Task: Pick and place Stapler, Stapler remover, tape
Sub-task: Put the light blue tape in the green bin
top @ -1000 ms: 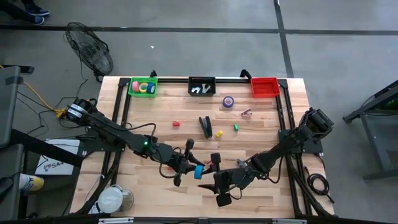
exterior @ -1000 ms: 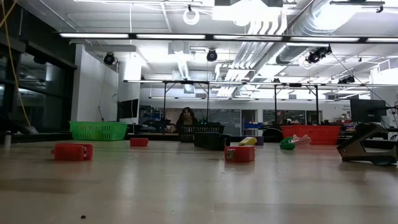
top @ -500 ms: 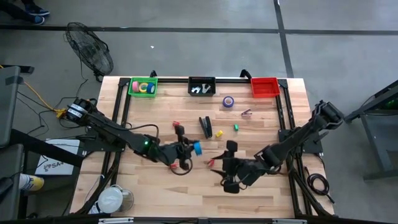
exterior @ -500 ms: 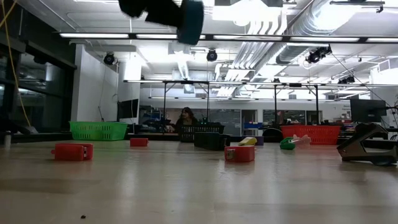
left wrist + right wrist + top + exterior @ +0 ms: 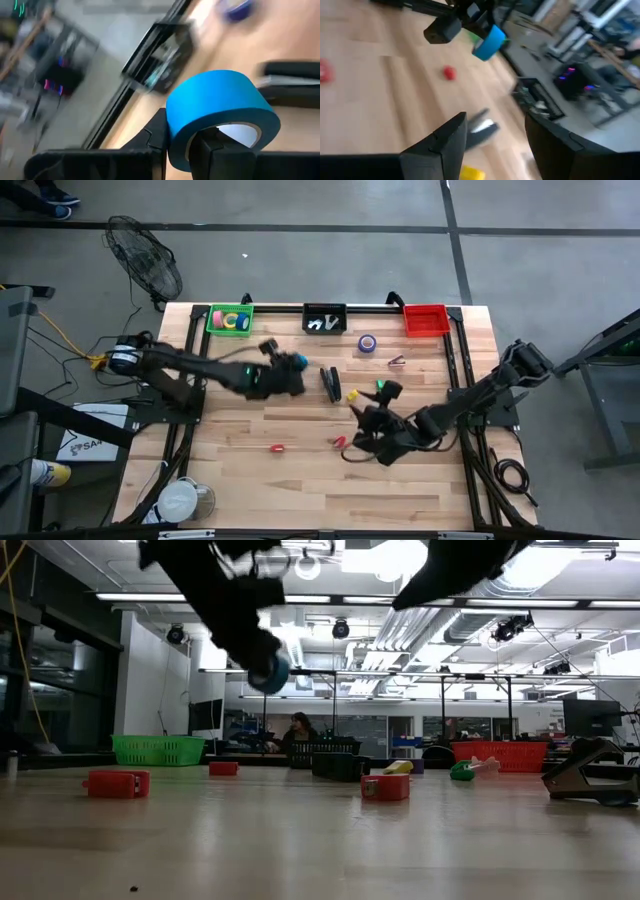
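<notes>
Because my left tool (image 5: 182, 150) pinches only the rim of the blue tape roll (image 5: 220, 107) above the table (image 5: 300, 480), a swing toward the green basket (image 5: 229, 320) could fling it loose, while my right tool (image 5: 495, 137) hangs spread and empty.

High cam sits overhead looking straight down on the whole table (image 5: 300, 480). Low cam's at tabletop level, facing across toward the 12 o'clock edge. Wrist cams ride in close; both catch the blue tape roll (image 5: 220, 107), so does overhead.
</notes>
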Controlling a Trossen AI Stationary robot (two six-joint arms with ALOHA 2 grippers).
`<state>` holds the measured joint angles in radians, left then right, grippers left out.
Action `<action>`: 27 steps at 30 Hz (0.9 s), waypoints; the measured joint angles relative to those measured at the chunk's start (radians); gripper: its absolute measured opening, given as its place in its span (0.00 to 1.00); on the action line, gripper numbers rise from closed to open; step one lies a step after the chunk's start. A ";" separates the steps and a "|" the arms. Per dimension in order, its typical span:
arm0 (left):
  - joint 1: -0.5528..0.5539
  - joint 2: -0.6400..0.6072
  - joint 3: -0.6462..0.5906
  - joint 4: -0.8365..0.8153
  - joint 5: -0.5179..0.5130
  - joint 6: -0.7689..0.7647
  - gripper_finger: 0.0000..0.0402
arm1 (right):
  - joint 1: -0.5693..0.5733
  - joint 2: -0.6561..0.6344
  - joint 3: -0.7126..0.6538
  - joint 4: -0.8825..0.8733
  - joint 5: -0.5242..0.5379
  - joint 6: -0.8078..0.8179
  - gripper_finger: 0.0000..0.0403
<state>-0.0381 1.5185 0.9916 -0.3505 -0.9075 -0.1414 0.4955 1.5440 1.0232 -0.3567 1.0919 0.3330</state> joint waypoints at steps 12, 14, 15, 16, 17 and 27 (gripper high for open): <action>0.575 -0.055 -0.001 -0.122 0.219 -0.156 0.09 | -0.163 0.000 -0.124 0.042 -0.031 0.007 0.48; 0.659 -0.055 -0.001 -0.113 0.251 -0.169 0.09 | -0.182 0.000 -0.149 0.054 -0.051 0.008 0.48; 0.694 -0.055 -0.001 -0.117 0.262 -0.177 0.09 | -0.191 0.000 -0.160 0.060 -0.062 0.009 0.48; 0.727 -0.055 -0.001 -0.117 0.270 -0.183 0.09 | -0.198 0.000 -0.171 0.073 -0.076 0.008 0.48; 0.754 -0.055 -0.001 -0.116 0.270 -0.191 0.09 | -0.205 0.000 -0.185 0.092 -0.089 0.008 0.48; 0.837 -0.055 -0.001 -0.122 0.097 -0.227 0.09 | -0.249 0.001 -0.304 0.344 -0.126 -0.101 0.48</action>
<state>0.7986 1.4631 0.9909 -0.4721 -0.8102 -0.3683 0.2463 1.5448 0.7197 -0.0124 0.9658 0.2317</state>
